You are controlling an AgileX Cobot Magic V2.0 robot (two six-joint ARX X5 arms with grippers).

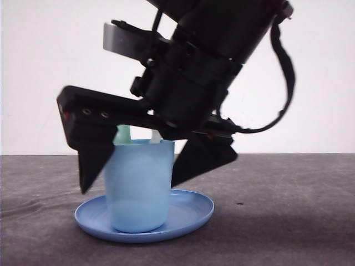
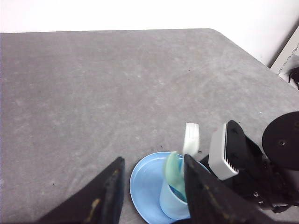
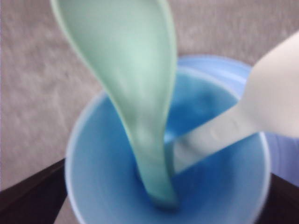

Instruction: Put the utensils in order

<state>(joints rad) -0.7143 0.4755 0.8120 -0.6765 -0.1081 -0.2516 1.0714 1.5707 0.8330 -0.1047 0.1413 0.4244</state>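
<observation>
**Arm:** Right gripper (image 1: 130,172) hangs over the light blue cup (image 1: 138,185), its jaws spread wide. One finger (image 1: 91,160) is on one side of the cup, the other on the opposite side. Nothing is clamped between them. Contact with the cup wall: cannot tell from the front view.

**Recorder:** And the utensils?

**Arm:** Both stand in the cup. Mint-green spoon (image 3: 135,93) has its narrow end down at the cup floor, bowl end up and leaning past the rim. White fork (image 3: 243,116) leans the other way, its lower end beside the spoon's at the bottom. The right wrist view is blurred, so I cannot make out tines.

**Recorder:** Cup position?

**Arm:** Upright on the blue round plate (image 1: 188,216), which lies on the grey table (image 1: 288,210).

**Recorder:** Your other hand?

**Arm:** Left gripper (image 2: 152,191) is parted, nothing between its fingers, well away from the plate.
</observation>
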